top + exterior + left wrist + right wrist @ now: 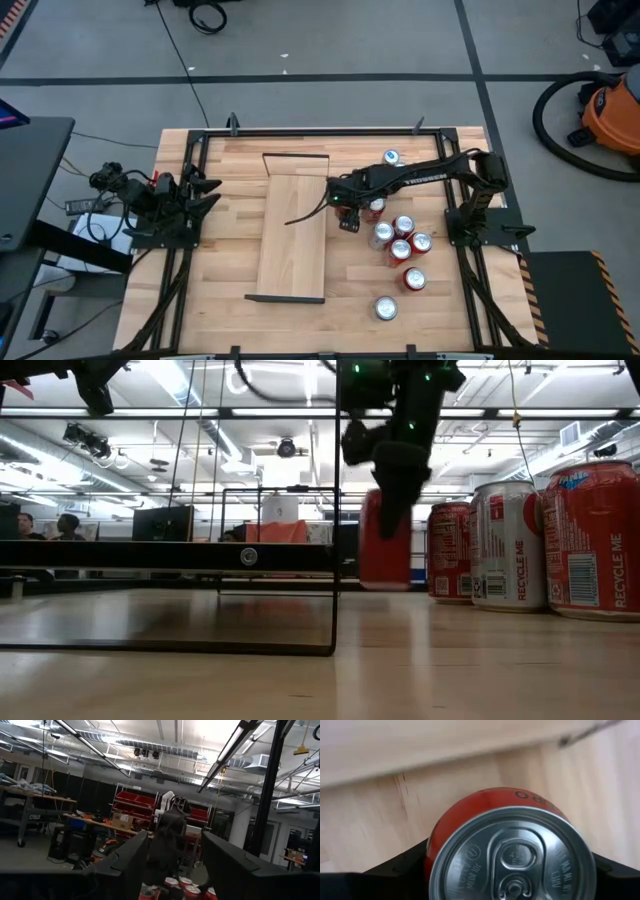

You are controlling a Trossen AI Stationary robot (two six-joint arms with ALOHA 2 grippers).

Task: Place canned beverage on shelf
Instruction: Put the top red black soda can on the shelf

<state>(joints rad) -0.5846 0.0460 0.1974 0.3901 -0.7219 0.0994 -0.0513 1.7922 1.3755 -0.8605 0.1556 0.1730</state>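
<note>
A red can (512, 850) with a silver top is held upright above the table (230, 170), just right of the shelf (293, 237), a long light-wood board lying flat. My right gripper (349, 222) hangs over the can, pointing steeply down, closed on it, with one dark finger on each side of it. The low view shows the same can (372, 550) partly behind the gripper (400, 510). In the high view the gripper hides it. My left gripper (175, 851) waits open at the table's left edge, raised and holding nothing. My right gripper holds the can from above. Its fingers (395, 867) stand close along the can's two opposite sides (432, 845), below the top rim. They press on it. The can hangs upright in the gripper, off the table.
Several more red cans (402, 240) cluster just right of the gripper, and two lie nearer the front edge (386, 309). One can (391, 157) stands toward the far edge. A thin cable (305, 212) trails over the shelf. A black frame (320, 131) rims the table.
</note>
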